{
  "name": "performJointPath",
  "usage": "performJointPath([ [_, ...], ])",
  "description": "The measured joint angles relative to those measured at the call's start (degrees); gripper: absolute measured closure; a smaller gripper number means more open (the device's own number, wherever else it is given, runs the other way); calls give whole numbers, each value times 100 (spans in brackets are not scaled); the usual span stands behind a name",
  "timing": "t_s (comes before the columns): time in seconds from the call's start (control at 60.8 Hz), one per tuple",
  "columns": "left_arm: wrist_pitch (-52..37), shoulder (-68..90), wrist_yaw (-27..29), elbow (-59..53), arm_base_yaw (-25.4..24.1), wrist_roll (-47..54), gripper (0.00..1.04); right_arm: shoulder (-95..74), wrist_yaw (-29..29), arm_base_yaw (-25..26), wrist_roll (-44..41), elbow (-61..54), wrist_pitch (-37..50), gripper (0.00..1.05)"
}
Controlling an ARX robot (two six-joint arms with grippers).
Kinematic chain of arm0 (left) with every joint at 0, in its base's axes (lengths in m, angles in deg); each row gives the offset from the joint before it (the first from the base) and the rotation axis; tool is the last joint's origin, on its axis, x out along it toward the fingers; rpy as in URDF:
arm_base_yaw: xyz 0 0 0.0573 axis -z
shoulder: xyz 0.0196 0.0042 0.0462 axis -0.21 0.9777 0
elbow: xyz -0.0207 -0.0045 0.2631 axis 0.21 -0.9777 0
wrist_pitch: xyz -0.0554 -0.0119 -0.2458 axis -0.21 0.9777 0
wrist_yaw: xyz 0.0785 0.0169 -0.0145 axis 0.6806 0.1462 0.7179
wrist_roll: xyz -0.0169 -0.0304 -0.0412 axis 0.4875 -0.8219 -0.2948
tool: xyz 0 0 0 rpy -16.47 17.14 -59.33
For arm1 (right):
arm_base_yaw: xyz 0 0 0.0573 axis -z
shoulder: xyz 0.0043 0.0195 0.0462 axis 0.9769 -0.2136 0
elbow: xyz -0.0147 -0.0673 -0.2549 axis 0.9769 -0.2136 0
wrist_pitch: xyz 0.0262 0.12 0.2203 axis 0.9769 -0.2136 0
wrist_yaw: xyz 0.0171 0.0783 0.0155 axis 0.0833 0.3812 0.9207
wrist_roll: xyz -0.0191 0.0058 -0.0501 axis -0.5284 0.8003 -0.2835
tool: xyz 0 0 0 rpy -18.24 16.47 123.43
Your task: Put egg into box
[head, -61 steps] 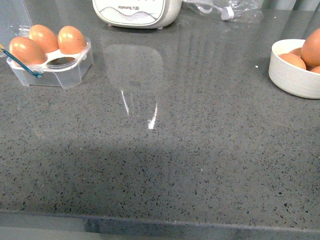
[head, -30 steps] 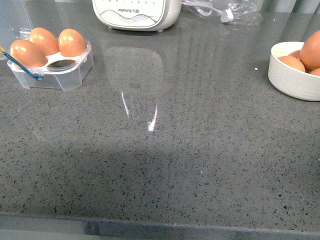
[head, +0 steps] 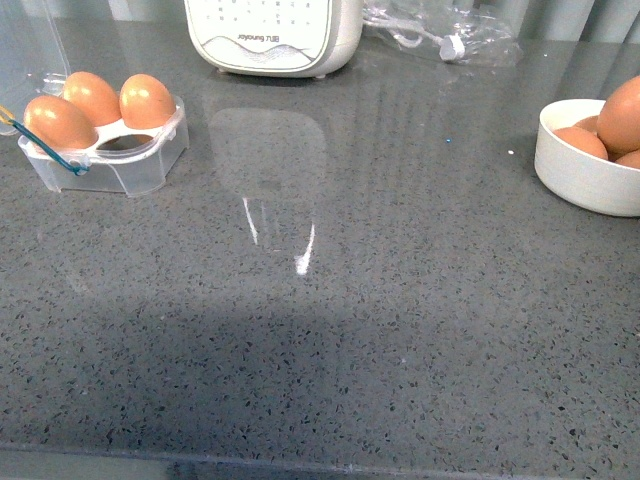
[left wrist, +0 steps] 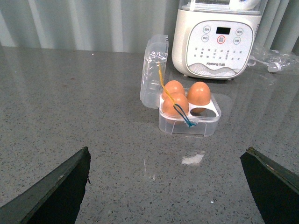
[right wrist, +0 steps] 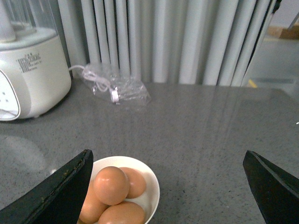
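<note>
The box [head: 140,165] is a clear plastic carton at the counter's far left, with its lid [left wrist: 153,70] standing open. It holds three orange-brown eggs [head: 147,100], and one front cell [head: 125,143] is empty. More eggs, the top egg [right wrist: 111,184] among them, are piled in a white bowl [head: 580,180] at the far right. My left gripper [left wrist: 167,154] is open and faces the box [left wrist: 189,123] from a distance. My right gripper [right wrist: 167,154] is open above the counter, with the bowl [right wrist: 153,186] by one finger [right wrist: 60,191]. Neither gripper shows in the front view.
A white appliance [head: 275,35] stands at the back of the grey stone counter [head: 400,300]. A crumpled clear plastic bag [head: 450,30] lies to its right. Grey curtains [right wrist: 187,42] hang behind the counter.
Everything in the front view has slid slightly down the picture, so more of the appliance shows. The box, bowl and eggs keep their places relative to each other.
</note>
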Motion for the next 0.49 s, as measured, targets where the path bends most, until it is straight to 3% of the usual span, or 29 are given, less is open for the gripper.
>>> performJointPath([
  [0.181,0,0,0,0,0,0,7,-1036,-238,-374,-125,951,-643,7],
  [0.493,0,0,0,0,0,0,7,-1937,-481,-708,-619,1478,-1012,7],
])
